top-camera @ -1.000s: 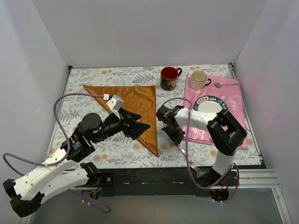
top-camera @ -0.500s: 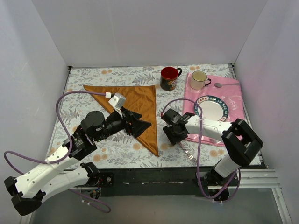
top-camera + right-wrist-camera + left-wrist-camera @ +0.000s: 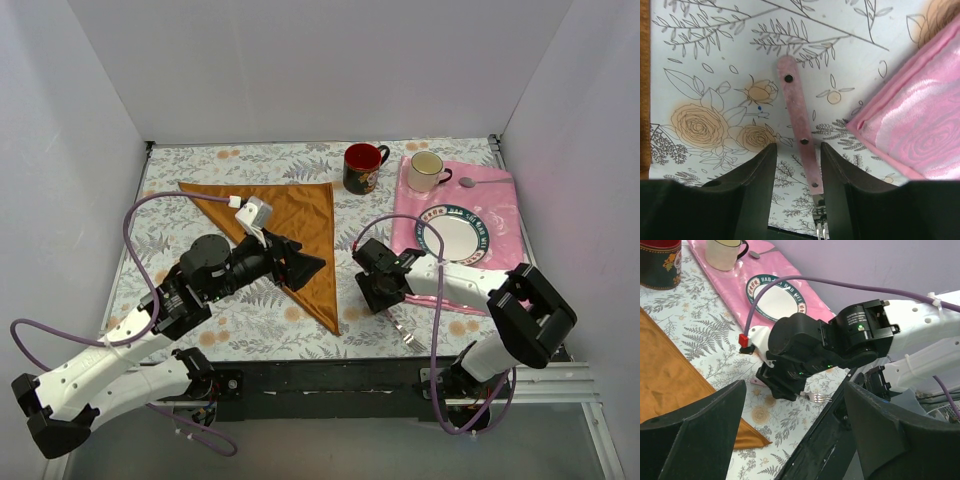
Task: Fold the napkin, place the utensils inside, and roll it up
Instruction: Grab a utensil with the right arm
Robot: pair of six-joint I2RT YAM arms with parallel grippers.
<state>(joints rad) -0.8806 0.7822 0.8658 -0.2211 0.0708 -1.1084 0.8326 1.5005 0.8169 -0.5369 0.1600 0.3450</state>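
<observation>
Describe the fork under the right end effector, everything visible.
The fork has a slim pale pink handle with three dark rivets and silver metal tines. It lies flat on the floral tablecloth, beside the pink cloth but apart from it. The open right end effector straddles the handle, one finger on each side; whether they touch it is unclear.

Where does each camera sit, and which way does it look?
Top external: above and behind the arms, looking down at the table; both arms show.
Left wrist: on the left arm, looking across at the right gripper; own fingers frame it.
Right wrist: on the right arm, looking down at the fork between own fingers.
Shared: both wrist views show the fork and pink cloth.
</observation>
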